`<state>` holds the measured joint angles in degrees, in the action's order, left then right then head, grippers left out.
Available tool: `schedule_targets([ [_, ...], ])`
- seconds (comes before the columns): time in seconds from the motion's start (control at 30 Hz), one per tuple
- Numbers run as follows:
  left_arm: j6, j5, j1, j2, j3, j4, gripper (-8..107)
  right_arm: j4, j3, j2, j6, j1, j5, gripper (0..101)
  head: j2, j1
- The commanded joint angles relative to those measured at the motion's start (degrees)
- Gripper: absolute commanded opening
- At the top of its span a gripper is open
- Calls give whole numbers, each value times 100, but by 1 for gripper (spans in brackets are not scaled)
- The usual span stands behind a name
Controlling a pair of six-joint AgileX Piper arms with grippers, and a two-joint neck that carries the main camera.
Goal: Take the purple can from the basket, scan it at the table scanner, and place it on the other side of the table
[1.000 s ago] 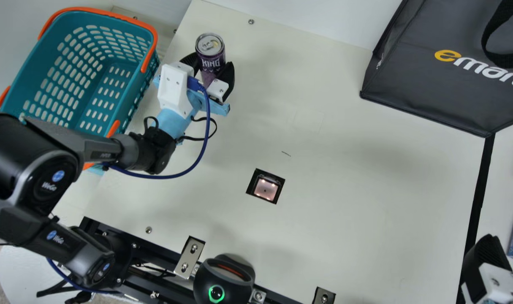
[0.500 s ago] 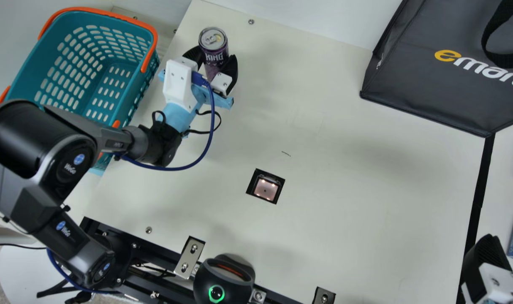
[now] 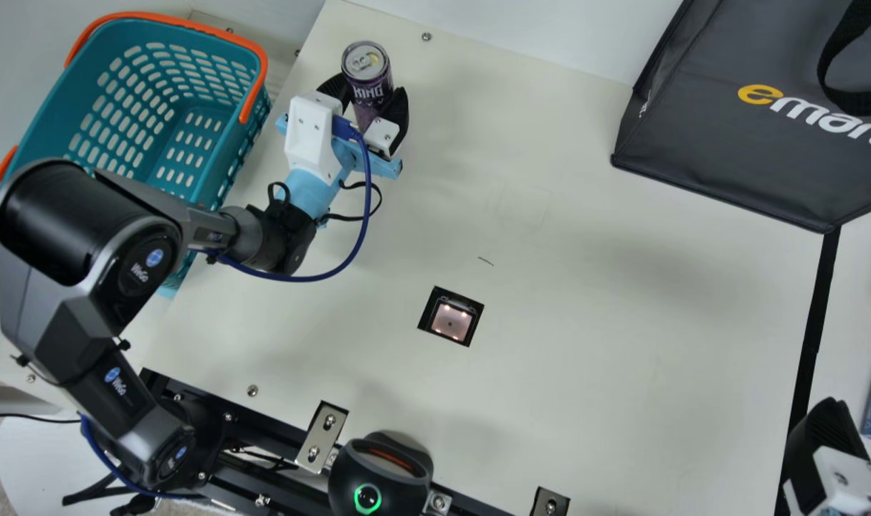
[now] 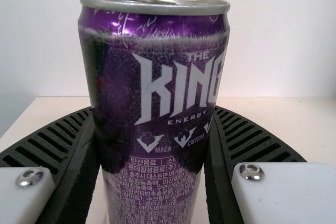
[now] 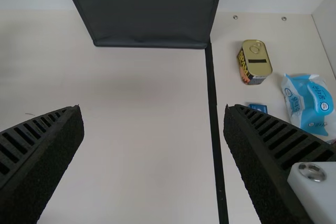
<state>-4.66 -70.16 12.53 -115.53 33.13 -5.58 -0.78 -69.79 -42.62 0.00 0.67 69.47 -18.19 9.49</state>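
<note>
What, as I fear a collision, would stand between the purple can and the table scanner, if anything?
Nothing visible: bare tabletop runs from the left pincer, shut on the purple can, to the table scanner. The basket stands off to the side.

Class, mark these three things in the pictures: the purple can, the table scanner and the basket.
Purple can (image 4: 157, 87): left wrist view, printed side.
Table scanner (image 3: 451, 322): main view, lit window.
Basket (image 3: 213, 158): main view, side wall.
</note>
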Motion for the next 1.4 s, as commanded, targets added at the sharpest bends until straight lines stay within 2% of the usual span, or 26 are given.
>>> schedule_targets([
  [0.0,-20,26,-10,-6,-8,5,19,0,0,0,0,0,0,95,-23,-157],
  [0.7,-128,26,-94,37,-83,71,89,0,0,0,0,0,0,95,-23,-157],
  [1.17,-145,26,-110,28,-98,120,90,0,0,0,0,0,0,95,-23,-157],
  [1.37,-66,26,-90,196,-308,122,90,0,0,0,0,0,0,95,-23,-157],
])
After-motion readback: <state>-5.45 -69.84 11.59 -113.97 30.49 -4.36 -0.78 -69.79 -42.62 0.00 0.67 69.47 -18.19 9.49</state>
